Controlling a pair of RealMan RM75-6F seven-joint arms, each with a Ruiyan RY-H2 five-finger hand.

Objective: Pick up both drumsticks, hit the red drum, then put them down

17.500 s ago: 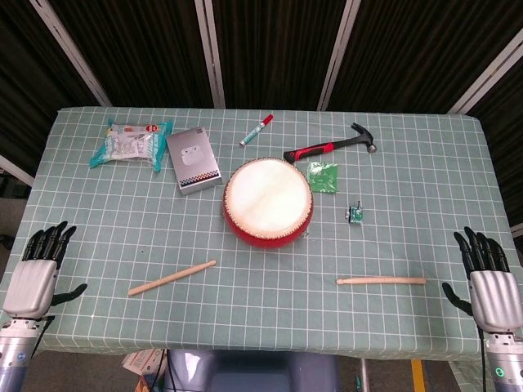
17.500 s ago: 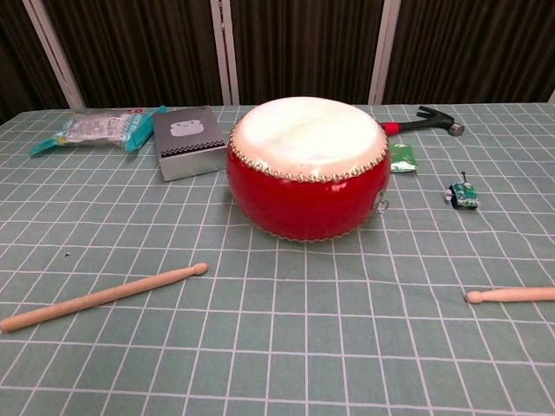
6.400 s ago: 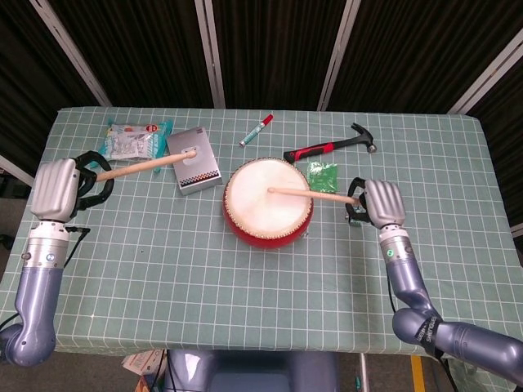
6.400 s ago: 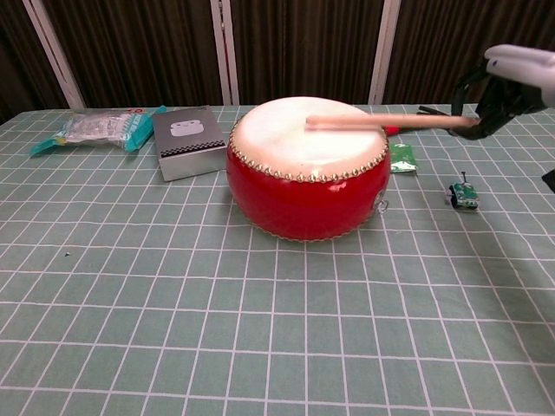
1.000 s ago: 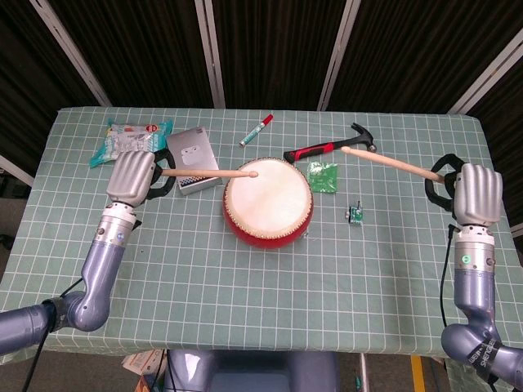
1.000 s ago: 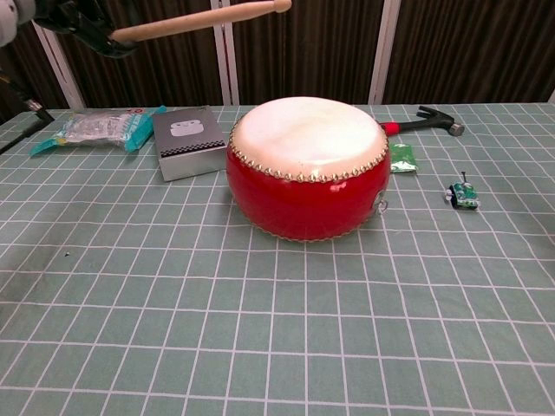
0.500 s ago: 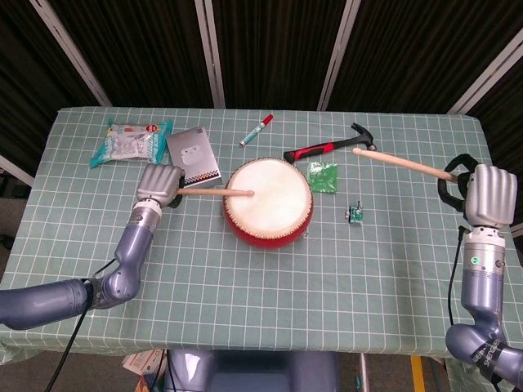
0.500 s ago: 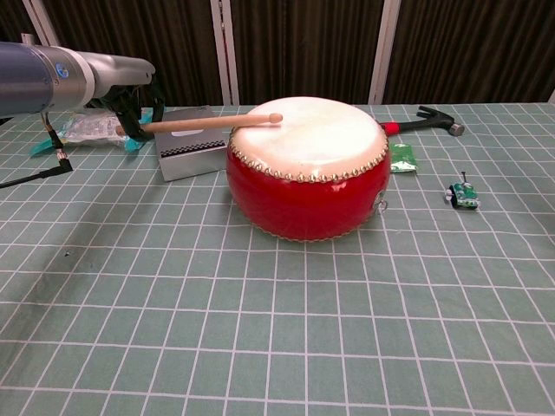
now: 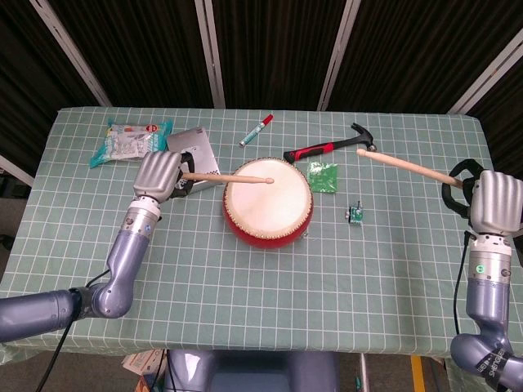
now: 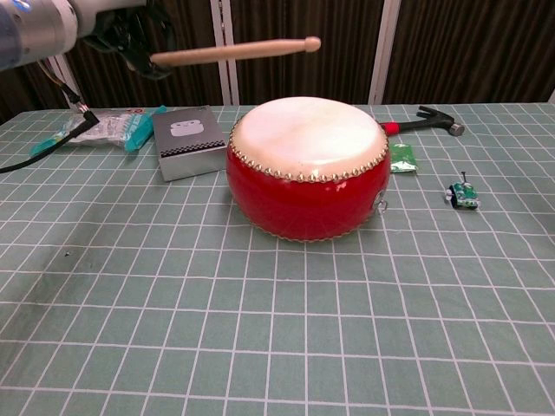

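The red drum [image 9: 268,201] [image 10: 307,165] with a pale skin sits mid-table. My left hand [image 9: 158,175] [image 10: 130,26] grips one wooden drumstick [image 9: 227,178] [image 10: 234,50]. That stick is raised well above the skin, with its tip over the drum's middle. At the table's right edge, my right hand [image 9: 496,202] holds the second drumstick [image 9: 405,167], which points up-left toward the hammer, clear of the drum. The chest view shows neither the right hand nor its stick.
A hammer [image 9: 329,147] [image 10: 431,120], a green packet [image 9: 323,176] [image 10: 401,157] and a small green gadget [image 9: 355,215] [image 10: 463,194] lie right of the drum. A grey box [image 9: 196,152] [image 10: 185,140], snack bag [image 9: 129,142] [image 10: 97,129] and red marker [image 9: 256,130] lie behind and left.
My left hand has lifted its drumstick off the drum skin, which it touched half a second ago. The right hand and its stick have moved slightly outward to the right.
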